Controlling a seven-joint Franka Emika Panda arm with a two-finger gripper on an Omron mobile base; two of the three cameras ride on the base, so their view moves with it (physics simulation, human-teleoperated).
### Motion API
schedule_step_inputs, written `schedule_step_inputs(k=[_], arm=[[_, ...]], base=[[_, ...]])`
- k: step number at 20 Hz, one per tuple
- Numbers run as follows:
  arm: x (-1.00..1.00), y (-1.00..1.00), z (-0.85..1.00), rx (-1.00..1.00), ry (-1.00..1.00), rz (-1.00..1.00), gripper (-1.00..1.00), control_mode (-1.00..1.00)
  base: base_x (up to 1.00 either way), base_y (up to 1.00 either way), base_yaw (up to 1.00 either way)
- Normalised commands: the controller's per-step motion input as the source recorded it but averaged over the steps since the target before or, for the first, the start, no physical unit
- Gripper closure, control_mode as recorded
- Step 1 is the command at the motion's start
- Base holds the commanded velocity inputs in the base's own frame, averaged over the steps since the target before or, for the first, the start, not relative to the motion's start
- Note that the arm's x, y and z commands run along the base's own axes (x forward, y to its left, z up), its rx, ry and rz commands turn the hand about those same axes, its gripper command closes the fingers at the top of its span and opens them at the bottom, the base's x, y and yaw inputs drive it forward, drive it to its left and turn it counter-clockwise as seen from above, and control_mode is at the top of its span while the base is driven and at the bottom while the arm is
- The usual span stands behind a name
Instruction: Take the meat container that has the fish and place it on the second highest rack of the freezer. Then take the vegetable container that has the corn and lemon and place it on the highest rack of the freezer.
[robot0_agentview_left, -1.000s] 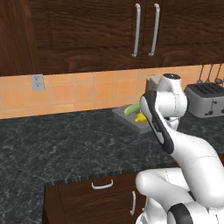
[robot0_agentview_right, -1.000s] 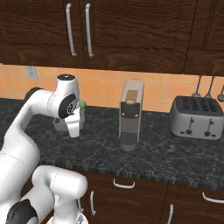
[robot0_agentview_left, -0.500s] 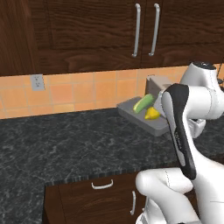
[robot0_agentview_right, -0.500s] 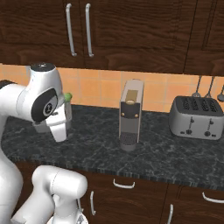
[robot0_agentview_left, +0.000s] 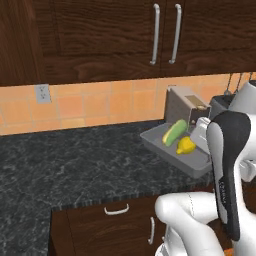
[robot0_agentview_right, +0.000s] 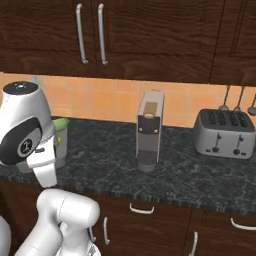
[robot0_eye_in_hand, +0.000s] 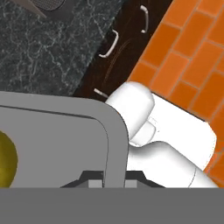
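Dark counter (robot0_agentview_left: 75, 165), arm bent upward, fingers (robot0_eye_in_hand: 92, 180) pinching grey vegetable container (robot0_agentview_left: 175, 156) rim

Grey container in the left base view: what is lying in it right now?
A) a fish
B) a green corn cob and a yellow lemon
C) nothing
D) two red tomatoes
B: the grey container, tilted above the counter, carries the green-husked corn beside the yellow lemon; the gripper clamps the container's rim in the hand view.
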Motion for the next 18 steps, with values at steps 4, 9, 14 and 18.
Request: schedule_step_inputs(k=[4, 9, 14, 18], arm=[[0.0, 0.0, 0.0, 0.0, 0.0, 0.0, 1.0, 1.0], [0.0, 0.0, 0.0, 0.0, 0.0, 0.0, 1.0, 1.0], [0.0, 0.0, 0.0, 0.0, 0.0, 0.0, 1.0, 1.0], [0.0, 0.0, 0.0, 0.0, 0.0, 0.0, 1.0, 1.0]], base=[[-0.84, -0.33, -0.4], [-0.04, -0.26, -0.82], [0.0, -0.34, -0.85], [0.0, -0.36, -0.85]])
